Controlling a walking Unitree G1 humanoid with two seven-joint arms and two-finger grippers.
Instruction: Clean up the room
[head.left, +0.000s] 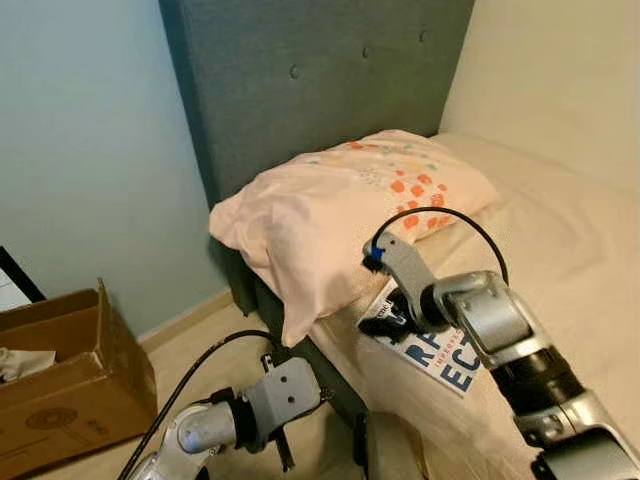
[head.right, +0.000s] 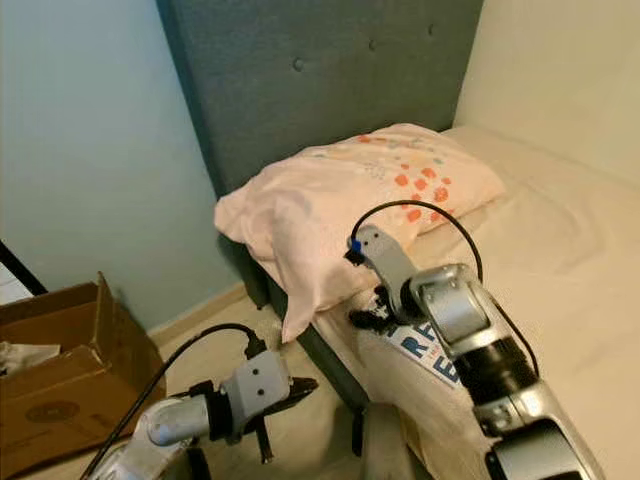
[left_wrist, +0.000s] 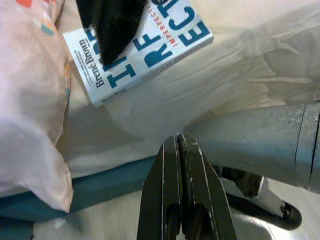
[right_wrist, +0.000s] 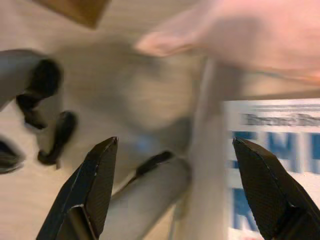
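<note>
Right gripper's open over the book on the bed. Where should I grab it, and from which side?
Probably the book's edge nearest the mattress side, coming from the floor side. It lies flat on the sheet, so a top pinch finds little; that edge sits near the bed's rim, beside the pillow, where the open right gripper hovers.

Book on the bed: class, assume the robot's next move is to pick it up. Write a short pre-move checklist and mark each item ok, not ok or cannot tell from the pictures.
1. Right claw open: ok, its fingers stand wide apart.
2. Right claw at the book: ok, it hovers over the book's end nearest the pillow.
3. Book free of cover: ok, it lies flat on the sheet beside the pillow, nothing on top.
4. Fingers straddling the book's edge: cannot tell, the wrist view is blurred.
5. Left claw out of the way: ok, it is shut and low beside the bed frame.
6. Drop-off place ready: cannot tell; a box stands on the floor, but its contents are unclear.
</note>
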